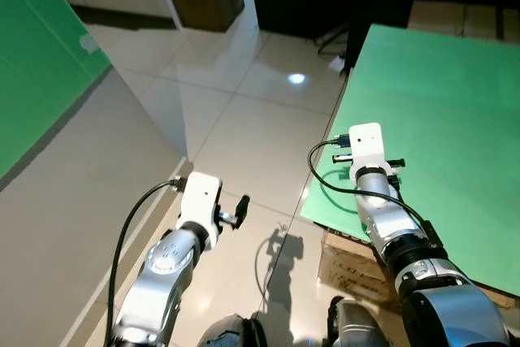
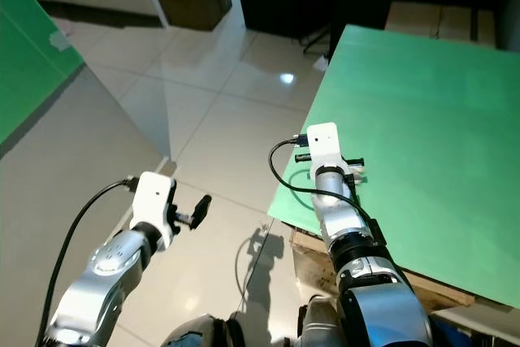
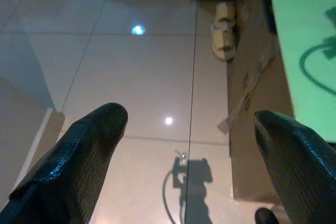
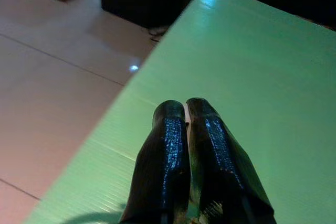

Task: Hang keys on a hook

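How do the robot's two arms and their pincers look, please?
Both silver metal arms, the left arm and the right arm, carry a white box-shaped wrist camera and a looping black cable. Each pincer, left pincer and right pincer, has two long, textured black fingers.

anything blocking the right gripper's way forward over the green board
Nothing visible does. Ahead of the shut right gripper lies bare green board. I cannot tell where the hook is, so the full path stays unjudged.
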